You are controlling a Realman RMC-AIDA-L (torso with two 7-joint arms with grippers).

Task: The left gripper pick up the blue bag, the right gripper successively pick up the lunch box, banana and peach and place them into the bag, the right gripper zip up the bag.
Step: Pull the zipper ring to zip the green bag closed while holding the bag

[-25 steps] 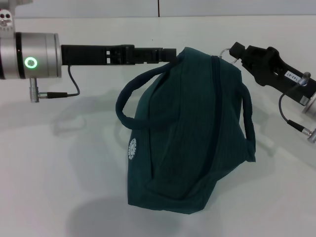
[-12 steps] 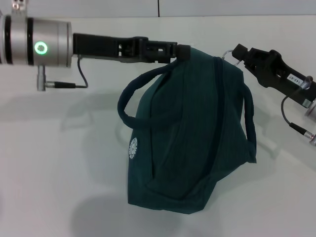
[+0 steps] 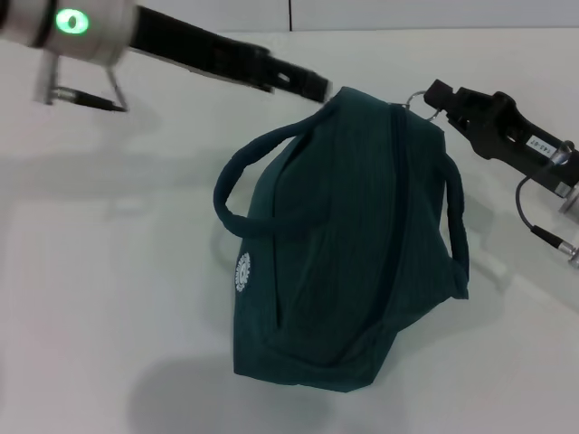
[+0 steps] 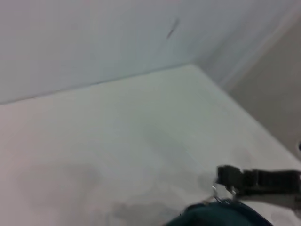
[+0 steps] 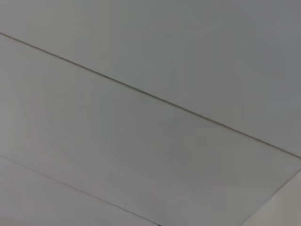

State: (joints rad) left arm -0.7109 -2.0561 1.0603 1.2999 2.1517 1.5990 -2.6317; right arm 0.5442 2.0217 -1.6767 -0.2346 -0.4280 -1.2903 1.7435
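Observation:
The blue bag [image 3: 344,253] lies on the white table with its zipper [image 3: 398,199] drawn shut along the top and both handles loose. My left gripper [image 3: 315,88] hovers just off the bag's far corner, open and holding nothing. My right gripper [image 3: 432,93] is at the bag's far right end, shut on the metal zipper pull [image 3: 415,94]. The left wrist view shows that right gripper [image 4: 225,178], the pull ring [image 4: 217,192] and the bag's top [image 4: 216,217]. The lunch box, banana and peach are hidden from view.
The white table [image 3: 109,271] spreads around the bag, and a pale wall [image 3: 289,14] runs along its far edge. A cable [image 3: 534,226] hangs from my right arm beside the bag. The right wrist view holds only pale flat panels.
My left arm has turned a little, and its gripper still hovers by the bag's far corner. The bag and my right gripper stay where they were.

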